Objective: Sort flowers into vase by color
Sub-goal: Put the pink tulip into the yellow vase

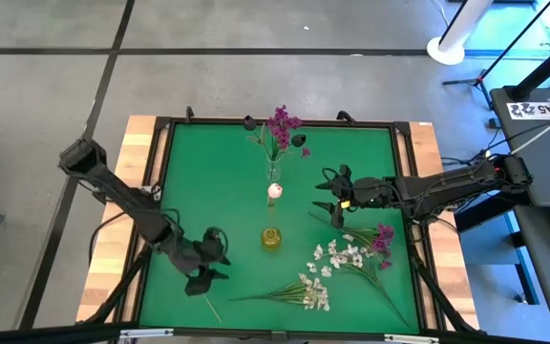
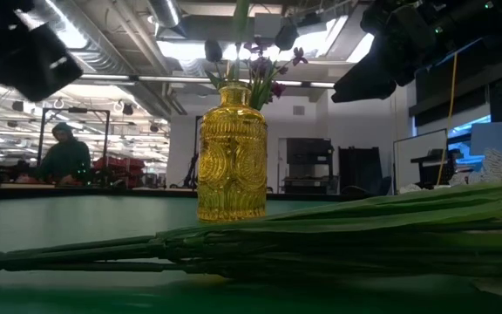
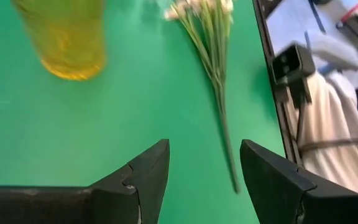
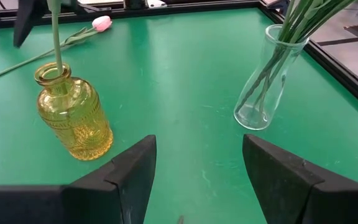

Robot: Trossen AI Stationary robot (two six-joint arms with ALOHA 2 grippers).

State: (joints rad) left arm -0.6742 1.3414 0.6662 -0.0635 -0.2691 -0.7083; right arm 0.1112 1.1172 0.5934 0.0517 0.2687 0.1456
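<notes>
Flowers half sorted: magenta ones in the clear vase (image 1: 273,172), white sprays (image 1: 337,256) loose on the green counter (image 1: 208,182).
High view: left hand (image 1: 214,265) near a spray's stem. Left wrist view: it gapes empty beside the stem (image 3: 224,124); centre over it, then close. Right wrist view: right hand (image 4: 197,168) open, empty, between the amber vase (image 4: 73,115) and the clear one.

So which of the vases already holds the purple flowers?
The clear glass vase at the far middle of the table; purple flowers stand in it. The yellow vase nearer the front holds a single stem.
</notes>
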